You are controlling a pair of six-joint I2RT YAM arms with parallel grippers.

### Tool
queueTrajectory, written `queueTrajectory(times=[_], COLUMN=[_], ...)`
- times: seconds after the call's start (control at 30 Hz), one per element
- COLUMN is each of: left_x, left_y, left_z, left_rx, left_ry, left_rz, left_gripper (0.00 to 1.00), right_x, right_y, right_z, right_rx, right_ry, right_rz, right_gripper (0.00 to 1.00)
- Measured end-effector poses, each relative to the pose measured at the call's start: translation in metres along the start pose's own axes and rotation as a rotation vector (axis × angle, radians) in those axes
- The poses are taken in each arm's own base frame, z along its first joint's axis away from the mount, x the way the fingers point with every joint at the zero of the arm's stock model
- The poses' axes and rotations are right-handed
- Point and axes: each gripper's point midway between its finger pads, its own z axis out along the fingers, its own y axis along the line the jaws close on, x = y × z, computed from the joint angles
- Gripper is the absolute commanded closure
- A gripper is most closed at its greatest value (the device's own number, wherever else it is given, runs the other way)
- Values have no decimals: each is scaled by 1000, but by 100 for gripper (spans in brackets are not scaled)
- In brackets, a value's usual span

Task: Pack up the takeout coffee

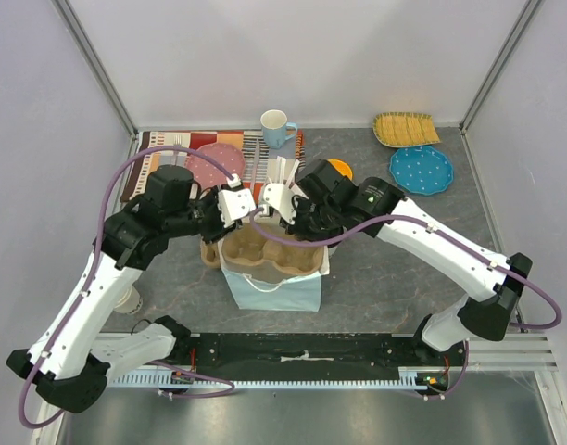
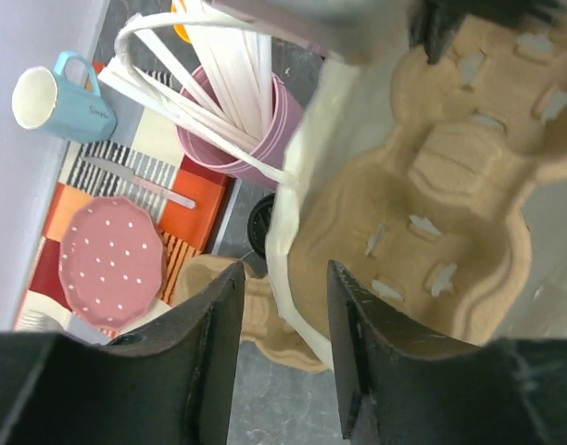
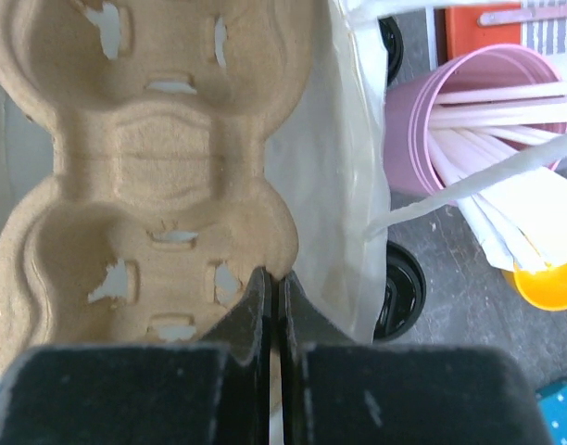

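You seem to be seating the cup carrier in the paper bag. Your right gripper is pinched closed at the carrier's rim. Your left gripper is parted astride the bag's edge. The pink cup of sticks stands just behind the bag.

The cup carrier plugs the mouth of the bag, so I cannot reach down there. Just beyond the far rim the pink cup of sticks stands in the way, and my left gripper and right gripper crowd each other above that rim. Right of the bag the table lies bare.
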Motion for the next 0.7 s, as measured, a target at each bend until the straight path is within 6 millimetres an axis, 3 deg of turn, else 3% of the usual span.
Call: queueTrajectory(times=[0.33,0.4,0.6,0.7], left_x=[20,22,14,8], left_y=[4,3,-7,-12], left_z=[25,25,25,23], left_rx=[-6,-3,45,69], left_ry=[85,86,40,11], left_rz=[-123,-129,-142,-143], left_gripper=[48,55,97,98], right_x=[-4,-4,-11,-17], right_y=[2,1,2,3], right_z=[9,8,1,-1], right_rx=[40,49,59,64], right_ry=[8,0,-37,-61], right_rz=[-46,-59,-97,-118], right_gripper=[100,100,100,100])
